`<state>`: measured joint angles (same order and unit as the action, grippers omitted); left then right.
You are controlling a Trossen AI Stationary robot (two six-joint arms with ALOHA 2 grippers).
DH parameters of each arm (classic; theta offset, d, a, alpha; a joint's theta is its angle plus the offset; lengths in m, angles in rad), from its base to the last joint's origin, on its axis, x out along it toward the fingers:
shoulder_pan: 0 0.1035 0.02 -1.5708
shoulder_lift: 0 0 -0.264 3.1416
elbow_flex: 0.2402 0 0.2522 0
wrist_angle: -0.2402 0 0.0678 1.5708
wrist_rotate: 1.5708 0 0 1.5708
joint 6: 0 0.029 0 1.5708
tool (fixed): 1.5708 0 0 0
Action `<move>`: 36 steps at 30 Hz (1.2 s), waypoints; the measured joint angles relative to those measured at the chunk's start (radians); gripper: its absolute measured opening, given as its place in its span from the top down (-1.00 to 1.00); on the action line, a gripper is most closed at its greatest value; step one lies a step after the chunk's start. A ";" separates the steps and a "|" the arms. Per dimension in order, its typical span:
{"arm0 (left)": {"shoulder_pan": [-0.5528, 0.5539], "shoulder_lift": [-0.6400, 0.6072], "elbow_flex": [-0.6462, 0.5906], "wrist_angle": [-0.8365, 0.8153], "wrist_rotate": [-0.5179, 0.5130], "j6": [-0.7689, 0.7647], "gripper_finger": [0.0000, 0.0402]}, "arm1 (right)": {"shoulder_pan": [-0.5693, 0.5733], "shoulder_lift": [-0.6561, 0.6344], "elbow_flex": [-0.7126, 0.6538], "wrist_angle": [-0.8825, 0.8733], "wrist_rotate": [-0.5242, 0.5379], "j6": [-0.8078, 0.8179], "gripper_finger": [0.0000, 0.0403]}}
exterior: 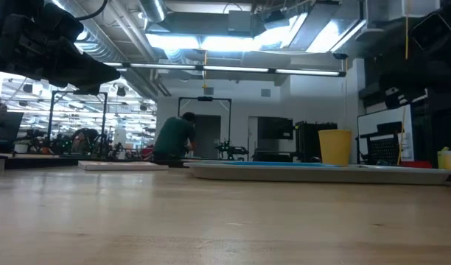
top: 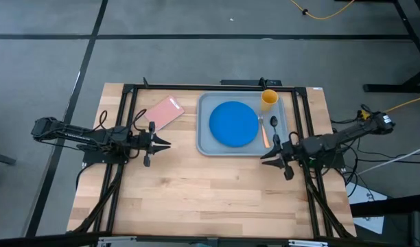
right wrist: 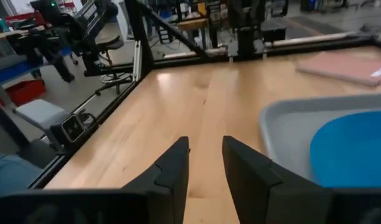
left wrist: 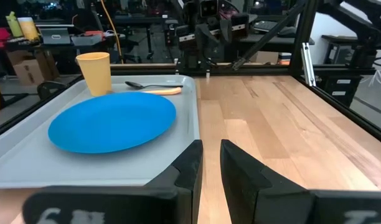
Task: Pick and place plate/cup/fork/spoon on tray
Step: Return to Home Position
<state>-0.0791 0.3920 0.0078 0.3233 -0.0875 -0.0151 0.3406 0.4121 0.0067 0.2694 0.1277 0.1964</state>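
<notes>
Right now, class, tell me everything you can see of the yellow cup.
The cup is small, round and yellow-orange, plastic by its look, with smooth plain walls and an open top. It stands upright in the grey-blue tray, in the corner at the high view's top right, apart from the blue plate. Only the tray is seen touching it.

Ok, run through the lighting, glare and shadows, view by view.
High view: even overhead light, no hard shadows on the table. Low view: bright ceiling lights glare behind, yet the cup reads clearly. Left wrist view: soft sheen on the plate. Right wrist view: evenly lit too.
</notes>
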 joint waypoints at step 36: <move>0.000 0.000 0.000 0.000 0.000 0.000 0.76 | -0.193 -0.391 0.000 -0.233 -0.226 -0.098 0.49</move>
<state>-0.0788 0.3923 0.0074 0.3233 -0.0879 -0.0151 0.1474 0.0216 0.0071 0.0368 -0.0983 0.0986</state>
